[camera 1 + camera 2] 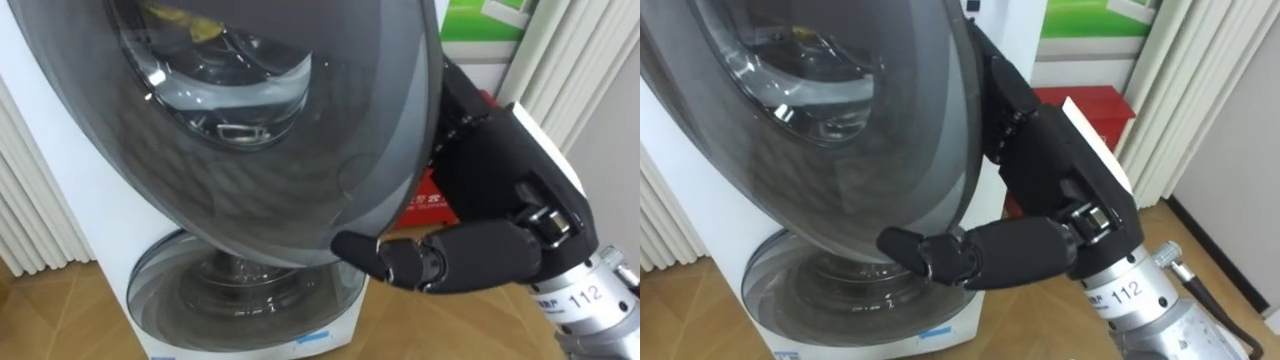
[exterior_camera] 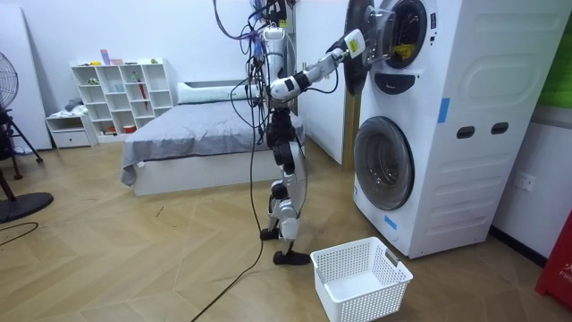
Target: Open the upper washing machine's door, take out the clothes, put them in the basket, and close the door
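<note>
Yellow clothes (image 1: 188,24) lie in the upper drum of the tall white stacked washing machine (image 2: 474,98), and I see them through its dark round glass door (image 1: 230,190), which stands ajar. The black right hand (image 1: 490,190) pinches the door's right rim, thumb in front and fingers behind. A white plastic mesh basket (image 2: 362,277) sits on the floor near the robot's feet.

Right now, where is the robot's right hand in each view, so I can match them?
Left eye view: lower right, right hand at the round door's right edge.
Right eye view: centre right, at the same edge.
Room view: top centre, up at that open door.
Shared landmark: the round door.
</note>
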Robot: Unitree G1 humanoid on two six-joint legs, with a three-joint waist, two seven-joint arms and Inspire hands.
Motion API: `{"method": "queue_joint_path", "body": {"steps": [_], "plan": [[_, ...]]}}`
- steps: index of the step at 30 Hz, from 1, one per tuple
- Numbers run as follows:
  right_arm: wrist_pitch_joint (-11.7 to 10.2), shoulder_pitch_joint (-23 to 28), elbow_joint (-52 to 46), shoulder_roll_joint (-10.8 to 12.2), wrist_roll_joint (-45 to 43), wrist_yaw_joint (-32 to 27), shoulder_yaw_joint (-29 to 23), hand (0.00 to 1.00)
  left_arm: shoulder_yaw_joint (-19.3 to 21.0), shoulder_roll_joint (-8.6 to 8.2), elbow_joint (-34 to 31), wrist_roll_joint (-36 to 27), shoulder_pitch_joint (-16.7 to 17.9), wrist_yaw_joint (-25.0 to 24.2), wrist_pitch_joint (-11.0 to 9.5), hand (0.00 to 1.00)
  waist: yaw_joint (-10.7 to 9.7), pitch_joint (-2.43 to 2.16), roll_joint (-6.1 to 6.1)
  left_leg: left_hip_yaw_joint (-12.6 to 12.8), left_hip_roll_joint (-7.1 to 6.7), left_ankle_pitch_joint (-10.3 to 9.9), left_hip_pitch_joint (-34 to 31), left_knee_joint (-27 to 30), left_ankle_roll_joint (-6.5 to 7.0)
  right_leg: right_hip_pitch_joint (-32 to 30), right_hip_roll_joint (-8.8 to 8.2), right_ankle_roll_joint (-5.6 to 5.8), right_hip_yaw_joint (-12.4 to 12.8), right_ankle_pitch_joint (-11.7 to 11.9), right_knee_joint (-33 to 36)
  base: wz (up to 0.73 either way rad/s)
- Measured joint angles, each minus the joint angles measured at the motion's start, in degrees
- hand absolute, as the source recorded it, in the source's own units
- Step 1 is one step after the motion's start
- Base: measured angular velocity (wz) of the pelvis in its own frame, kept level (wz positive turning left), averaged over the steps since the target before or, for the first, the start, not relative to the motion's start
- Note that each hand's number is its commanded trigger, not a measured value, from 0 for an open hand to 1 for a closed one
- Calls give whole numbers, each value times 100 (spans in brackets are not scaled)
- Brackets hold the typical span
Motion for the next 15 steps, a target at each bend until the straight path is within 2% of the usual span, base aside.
{"method": "queue_joint_path", "body": {"steps": [15], "plan": [[-151, 0, 150, 13, 270, 204, 67, 0, -11, 87, -36, -2, 9, -211, 0, 0, -15, 6, -14, 19, 2, 1, 8, 2, 0, 0, 4, 17, 7, -11, 3, -1]]}}
